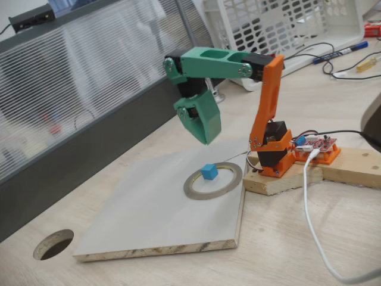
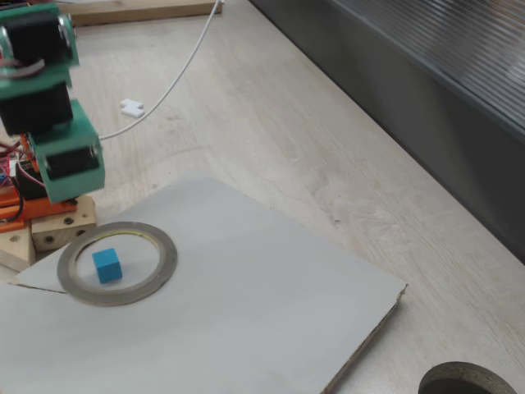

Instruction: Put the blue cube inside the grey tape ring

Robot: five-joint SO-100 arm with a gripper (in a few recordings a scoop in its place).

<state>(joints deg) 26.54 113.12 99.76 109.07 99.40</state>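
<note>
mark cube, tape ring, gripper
cube [image 2: 107, 266]: a fixed view, front face.
tape ring [image 2: 164, 264]: a fixed view, right side of the band.
gripper [image 1: 205, 138]: a fixed view, green tip.

Office desk [image 1: 178, 125] with partition [image 1: 77, 89]

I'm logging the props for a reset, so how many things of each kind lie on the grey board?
Blue cube: 1
Grey tape ring: 1
Total: 2
The cube sits inside the ring on the grey board, with the tool raised above.
</note>
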